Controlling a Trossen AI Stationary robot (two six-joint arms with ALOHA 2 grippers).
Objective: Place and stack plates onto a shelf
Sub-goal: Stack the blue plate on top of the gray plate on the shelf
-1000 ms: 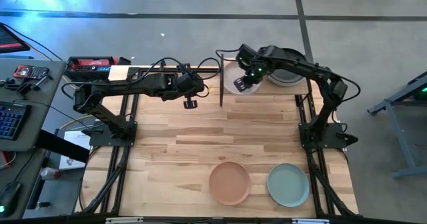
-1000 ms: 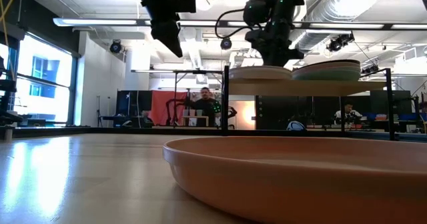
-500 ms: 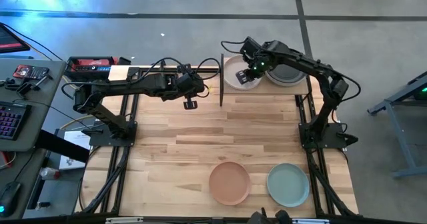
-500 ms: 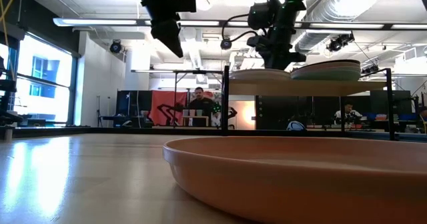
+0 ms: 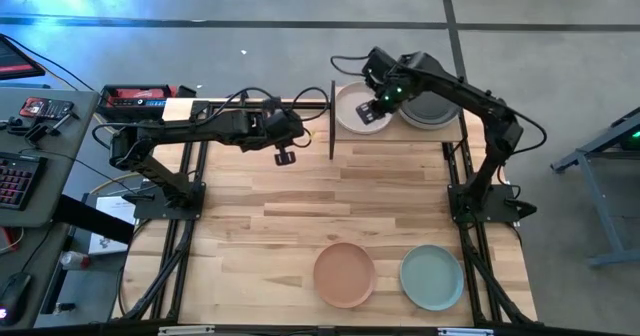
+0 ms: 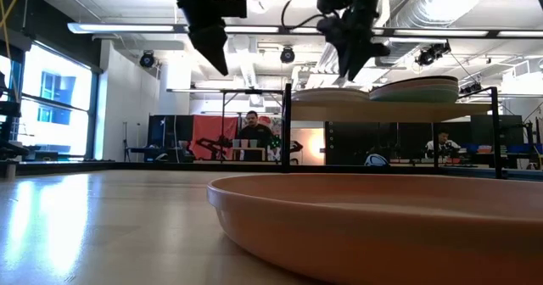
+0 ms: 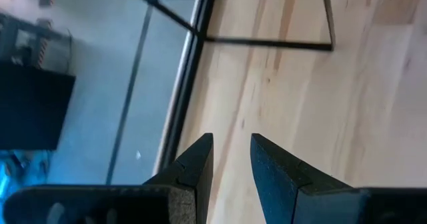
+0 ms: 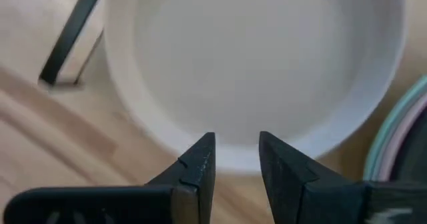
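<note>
High view has the shelf (image 5: 398, 122) at the far edge of the worktop (image 5: 300, 206), long side running along that edge. On it, a white plate (image 5: 352, 107) lies flat at the end nearer the left arm, and just beside it at the other end sits a stack of plates (image 5: 432, 108) with a dark grey one on top. Plates are round, so no real long axis; all of them lie flat, face up.

The right tool (image 5: 381, 100) hangs over the white plate's rim on the stack side, fingers slightly spread with nothing between them. The right wrist view shows the gap clearly, with the plate below and clear of the tips.

The left tool (image 5: 285, 156) hovers over bare worktop just off the shelf's white-plate end, fingers also a little apart and empty.

Well away from the shelf, at the near edge, a terracotta plate (image 5: 344, 274) and a sage green plate (image 5: 431, 277) sit side by side, flat.
</note>
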